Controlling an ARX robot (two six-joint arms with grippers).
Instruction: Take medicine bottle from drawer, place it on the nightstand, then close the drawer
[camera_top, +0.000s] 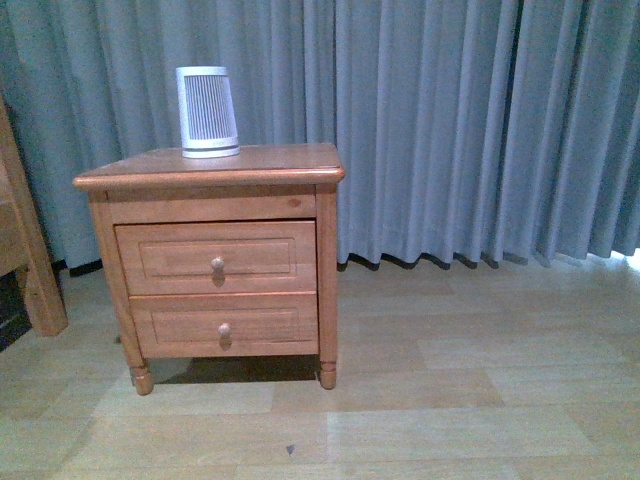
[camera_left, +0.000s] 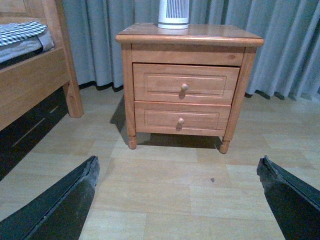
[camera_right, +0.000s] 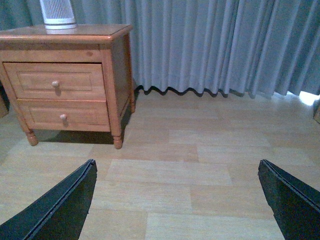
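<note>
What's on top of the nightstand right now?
Only a white ribbed appliance stands on the nightstand. The top drawer is shut, so its inside is hidden.

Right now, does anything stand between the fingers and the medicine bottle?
Yes: the top drawer is shut and no bottle shows. Only floor lies between the nightstand and the left fingers and right fingers.
</note>
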